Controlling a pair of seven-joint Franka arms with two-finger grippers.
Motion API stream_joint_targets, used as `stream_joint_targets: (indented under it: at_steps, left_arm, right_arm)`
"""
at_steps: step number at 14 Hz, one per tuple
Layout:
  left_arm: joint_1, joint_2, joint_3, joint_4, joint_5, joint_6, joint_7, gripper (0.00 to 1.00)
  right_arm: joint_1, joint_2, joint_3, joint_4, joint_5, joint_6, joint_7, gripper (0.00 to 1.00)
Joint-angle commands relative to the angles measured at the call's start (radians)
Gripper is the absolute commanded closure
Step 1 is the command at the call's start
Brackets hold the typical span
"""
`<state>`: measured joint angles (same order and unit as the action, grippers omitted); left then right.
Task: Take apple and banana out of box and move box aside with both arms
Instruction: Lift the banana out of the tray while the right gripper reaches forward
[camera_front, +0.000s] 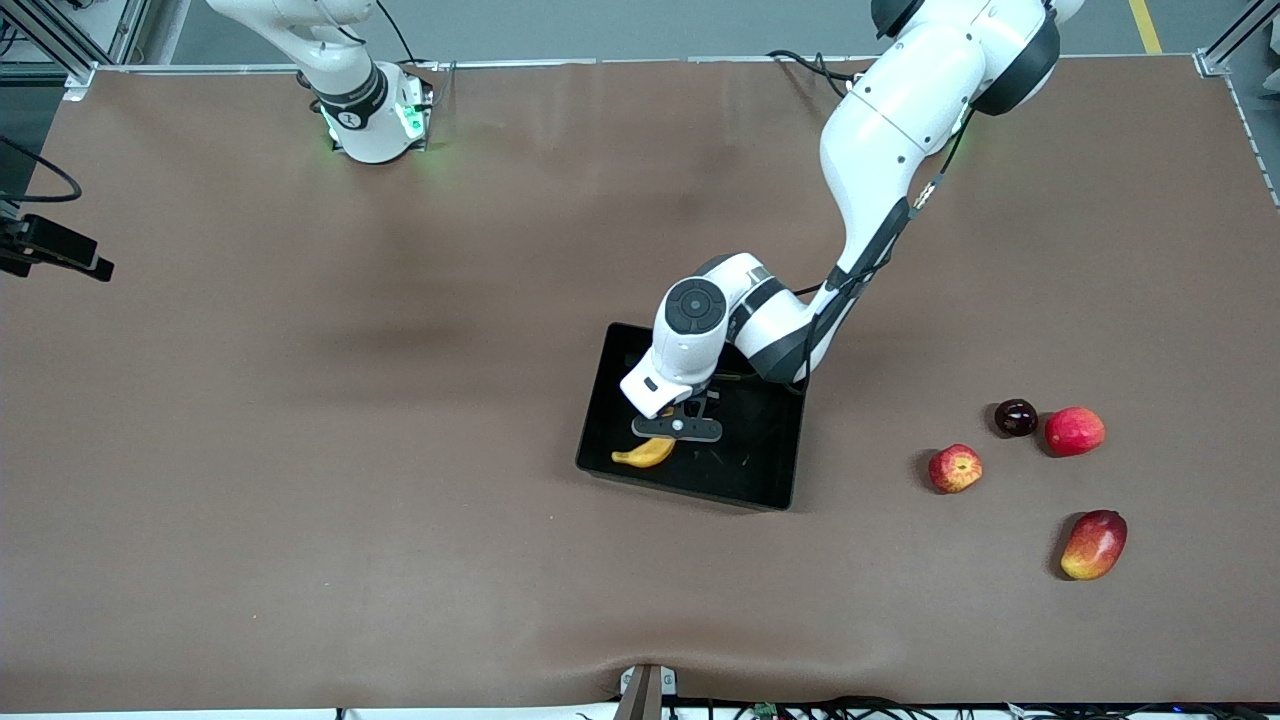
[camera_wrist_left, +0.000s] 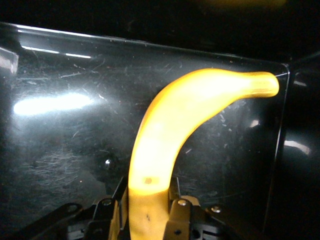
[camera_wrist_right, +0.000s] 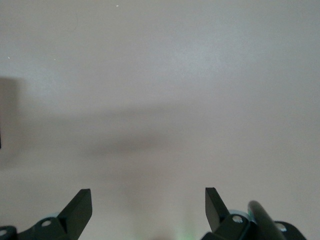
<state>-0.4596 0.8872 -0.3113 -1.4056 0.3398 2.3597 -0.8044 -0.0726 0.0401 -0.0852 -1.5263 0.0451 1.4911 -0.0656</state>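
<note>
The black box (camera_front: 770, 470) stands mid-table. My left gripper (camera_front: 672, 432) reaches down into it and is shut on the yellow banana (camera_front: 645, 455), low over the box floor at the corner nearest the front camera on the right arm's side. In the left wrist view the banana (camera_wrist_left: 175, 125) runs out from between my fingers (camera_wrist_left: 147, 200) over the glossy box floor (camera_wrist_left: 60, 140). The streaked red apple (camera_front: 955, 468) lies on the table toward the left arm's end. My right gripper (camera_wrist_right: 148, 200) is open and empty over bare table; it is at the left edge of the front view.
Near the apple lie a dark plum (camera_front: 1015, 417), a red round fruit (camera_front: 1074, 431) and a red-yellow mango (camera_front: 1093, 544). The right arm's base (camera_front: 370, 110) stands at the table's top edge. My right gripper (camera_front: 55, 245) juts in at the right arm's end.
</note>
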Motion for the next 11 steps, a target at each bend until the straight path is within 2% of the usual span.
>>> stream_joint_targets:
  at_steps: [1,6,11]
  left_arm:
    - [-0.008,-0.016,0.012,0.025,0.019,0.004,-0.025,1.0]
    - [-0.002,-0.043,0.029,0.069,0.018,-0.007,-0.025,1.0]
    - [0.053,-0.142,0.046,0.07,0.024,-0.085,-0.001,1.0]
  right_arm:
    - [-0.029,0.021,0.018,0.032,-0.007,-0.009,-0.01,0.0]
    - [-0.029,0.061,0.016,0.032,0.009,-0.002,-0.002,0.0]
    - [-0.032,0.118,0.018,0.028,0.027,0.011,-0.011,0.0]
